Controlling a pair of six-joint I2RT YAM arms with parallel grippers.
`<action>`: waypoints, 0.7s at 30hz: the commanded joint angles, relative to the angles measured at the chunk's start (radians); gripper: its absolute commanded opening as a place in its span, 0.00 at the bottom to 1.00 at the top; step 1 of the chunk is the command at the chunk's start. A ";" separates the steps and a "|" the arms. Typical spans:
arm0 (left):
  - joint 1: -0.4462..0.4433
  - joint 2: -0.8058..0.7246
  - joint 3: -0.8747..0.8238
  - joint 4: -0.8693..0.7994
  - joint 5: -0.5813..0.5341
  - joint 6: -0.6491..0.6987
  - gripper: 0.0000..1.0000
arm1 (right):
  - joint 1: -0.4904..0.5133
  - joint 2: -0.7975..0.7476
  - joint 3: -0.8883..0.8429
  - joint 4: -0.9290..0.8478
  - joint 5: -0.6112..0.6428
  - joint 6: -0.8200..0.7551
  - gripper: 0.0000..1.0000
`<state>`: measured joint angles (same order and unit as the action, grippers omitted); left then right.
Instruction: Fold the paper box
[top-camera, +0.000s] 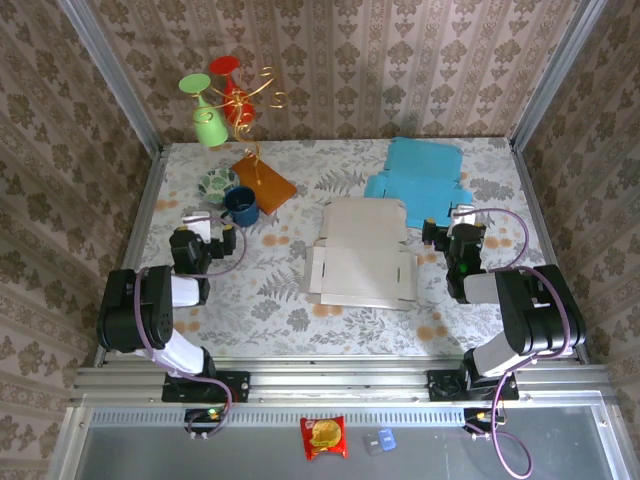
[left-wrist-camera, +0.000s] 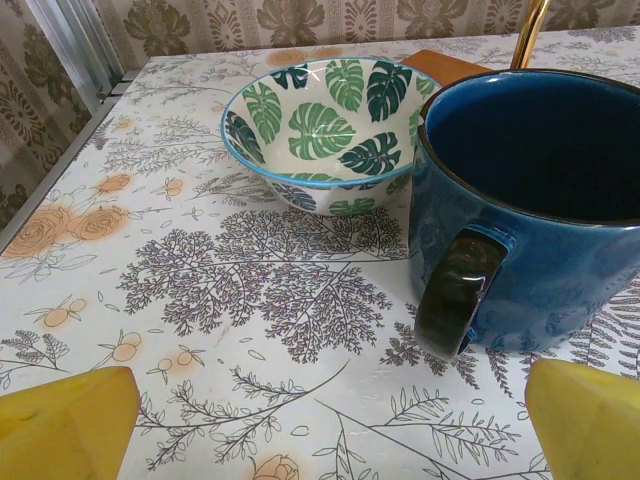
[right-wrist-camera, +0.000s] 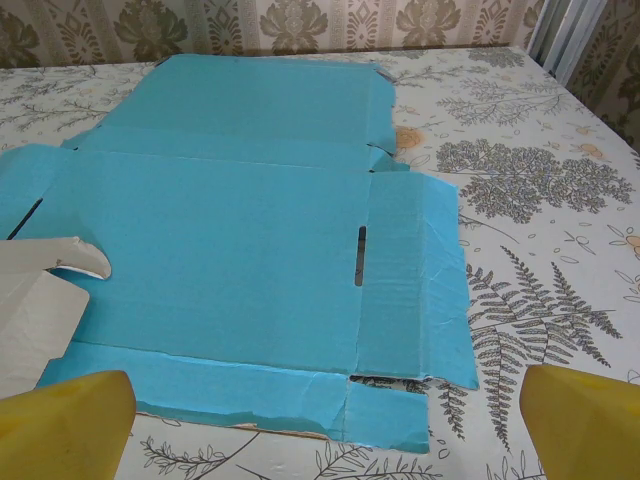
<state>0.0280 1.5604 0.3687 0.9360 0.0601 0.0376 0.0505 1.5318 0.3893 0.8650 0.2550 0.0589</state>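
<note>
both arms folded low, left gripper spread before mug, right gripper spread before flat blue box

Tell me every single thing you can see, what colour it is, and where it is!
white paper box: one, white, flat at the table's middle
blue paper box: one, blue, flat, far right, its near-left corner under the white one
mug: one, dark blue, left side
bowl: one, white with green leaves, just behind the mug
wooden board: one, orange-brown, far left
wire stand: one, gold, on the board
green cup: one, hanging on the stand
red cup: one, hanging on the stand
snack packet: one, red, on the near ledge
left end effector: one, yellow fingers, open, facing the mug
right end effector: one, yellow fingers, open, facing the blue box
</note>
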 joint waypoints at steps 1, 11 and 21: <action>0.003 -0.003 -0.004 0.033 -0.007 -0.015 1.00 | 0.003 -0.001 -0.003 0.031 0.019 0.009 1.00; -0.001 -0.004 -0.001 0.026 -0.012 -0.012 1.00 | 0.003 -0.001 -0.003 0.029 0.018 0.008 1.00; -0.009 -0.006 -0.026 0.071 0.012 0.006 1.00 | 0.003 -0.009 -0.041 0.094 -0.004 -0.002 1.00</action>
<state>0.0265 1.5604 0.3603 0.9539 0.0605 0.0383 0.0505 1.5318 0.3710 0.8925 0.2543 0.0586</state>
